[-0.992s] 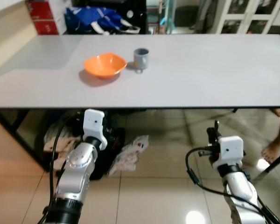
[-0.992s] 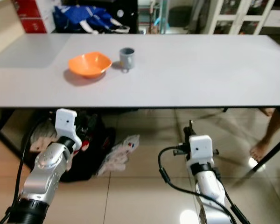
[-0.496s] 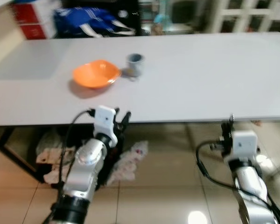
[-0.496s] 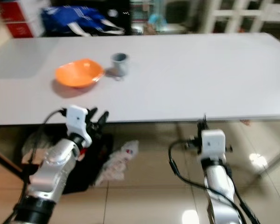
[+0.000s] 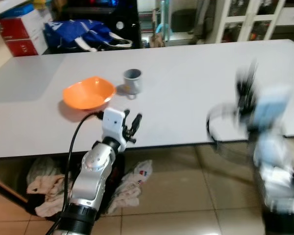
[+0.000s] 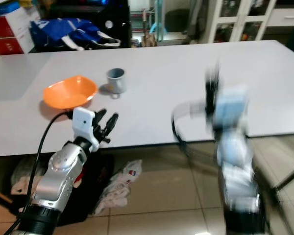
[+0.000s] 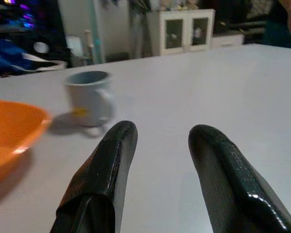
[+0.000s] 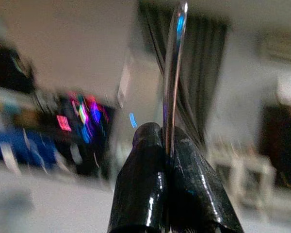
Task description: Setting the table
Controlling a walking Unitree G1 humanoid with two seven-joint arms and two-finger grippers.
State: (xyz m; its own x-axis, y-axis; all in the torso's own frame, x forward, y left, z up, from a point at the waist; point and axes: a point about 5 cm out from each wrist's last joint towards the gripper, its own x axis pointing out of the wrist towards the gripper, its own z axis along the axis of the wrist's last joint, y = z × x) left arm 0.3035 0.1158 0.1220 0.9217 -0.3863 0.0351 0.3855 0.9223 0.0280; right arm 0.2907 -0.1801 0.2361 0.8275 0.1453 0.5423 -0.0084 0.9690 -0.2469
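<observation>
Both arms have risen above the desk (image 5: 196, 83): left claw (image 5: 133, 125) spread, right claw (image 8: 167, 155) clenched on a thin utensil (image 8: 173, 73) (placement looks imminent).

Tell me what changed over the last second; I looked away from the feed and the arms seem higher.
Both arms rose from about table height, the left slightly and the right well above the table. The left tool now hovers open over the near edge, pointing toward the grey cup and orange bowl. The right tool, motion-blurred in the head views, is shut on a thin metal utensil. Bowl and cup sit as before on the table; nothing was newly grasped or released.
</observation>
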